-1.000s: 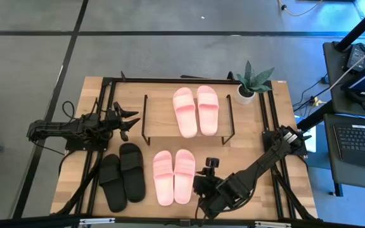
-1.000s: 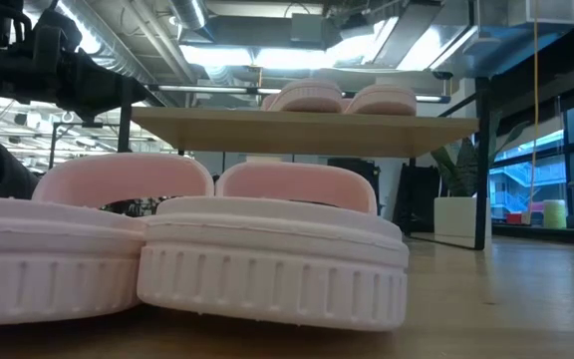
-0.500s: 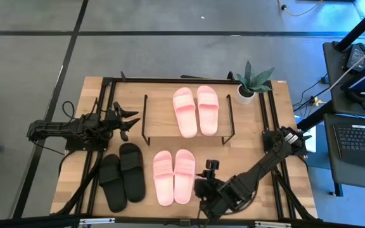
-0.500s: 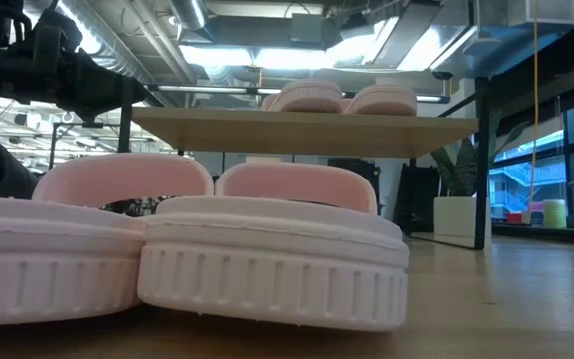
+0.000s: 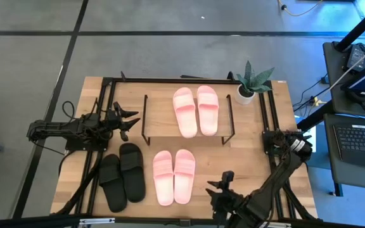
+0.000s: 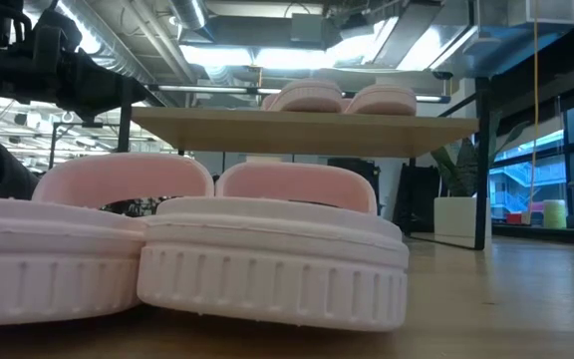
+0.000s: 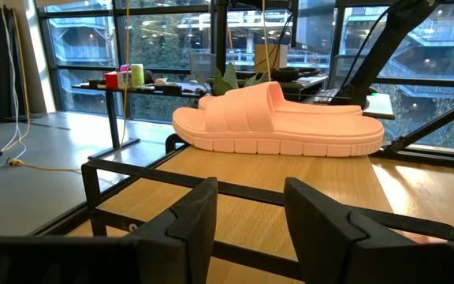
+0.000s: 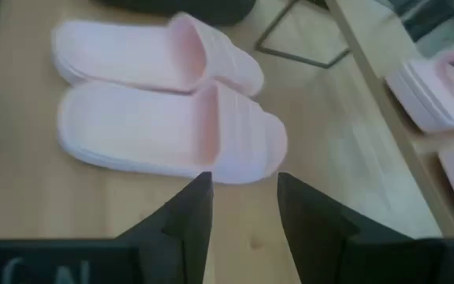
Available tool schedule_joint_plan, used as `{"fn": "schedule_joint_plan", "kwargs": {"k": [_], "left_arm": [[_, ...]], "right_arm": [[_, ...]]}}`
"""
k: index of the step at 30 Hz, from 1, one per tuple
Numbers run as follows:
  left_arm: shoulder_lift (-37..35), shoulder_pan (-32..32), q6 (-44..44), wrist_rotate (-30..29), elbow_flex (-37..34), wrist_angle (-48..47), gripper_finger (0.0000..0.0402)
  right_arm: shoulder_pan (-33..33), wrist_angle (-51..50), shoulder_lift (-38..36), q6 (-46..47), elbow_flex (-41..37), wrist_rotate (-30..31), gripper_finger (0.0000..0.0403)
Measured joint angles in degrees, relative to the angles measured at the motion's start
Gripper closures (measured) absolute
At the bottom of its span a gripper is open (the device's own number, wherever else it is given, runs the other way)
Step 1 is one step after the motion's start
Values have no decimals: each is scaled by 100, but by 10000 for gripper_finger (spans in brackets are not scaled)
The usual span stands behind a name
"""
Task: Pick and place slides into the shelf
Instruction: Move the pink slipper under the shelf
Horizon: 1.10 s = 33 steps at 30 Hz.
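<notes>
Looking past my right gripper (image 8: 239,225), I see its jaws spread apart and holding nothing, hanging above the bench (image 5: 277,126) just short of the pink pair on the bench (image 5: 173,176), whose nearer sandal lies straight ahead of the fingers. In the high view that gripper (image 5: 222,189) sits near the bench's front edge, to the right of that pair. My left gripper (image 7: 247,225) waits with its jaws also parted and empty, just beside the shelf's left end, level with the top board and aimed along it. The shelf (image 5: 163,123) stands at the middle of the bench, and the other pink pair (image 5: 195,111) already rests near the middle of its board, leaving about the left third bare. The black pair (image 5: 121,175) lies on the bench in front of the shelf's left end, to the left of the loose pink pair. My worry from here is the grasp: the two loose pink sandals lie touching side by side, so if I come down on the seam I may nudge one away or pinch both straps. I also judge the wire legs a snag risk, should I carry a sandal in too low. A potted plant (image 5: 251,81) stands off the shelf's right rear corner, worth keeping clear of.
</notes>
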Motion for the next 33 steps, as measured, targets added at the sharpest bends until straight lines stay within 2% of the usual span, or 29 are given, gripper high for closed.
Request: {"fn": "schedule_joint_plan", "kwargs": {"k": [4,10,16,22,26,33], "left_arm": [[-1,0,0,-1,0,0,261],[1,0,-1,1,-1,0,261],[-1,0,-9,1,0,0,261],[-1,0,-11,1,-2,0,261],[1,-2,-17,1,-2,0,261],[0,-2,-20,0,0,0,260]], "right_arm": [[-20,13,0,446,-414,44,257],[-170,162,0,432,-547,334,257],[-611,640,0,371,-543,344,257],[-927,1603,3,-595,-543,-339,257],[-1042,2164,89,-1266,-543,-496,257],[-1121,2323,192,-1408,-543,-534,257]]}}
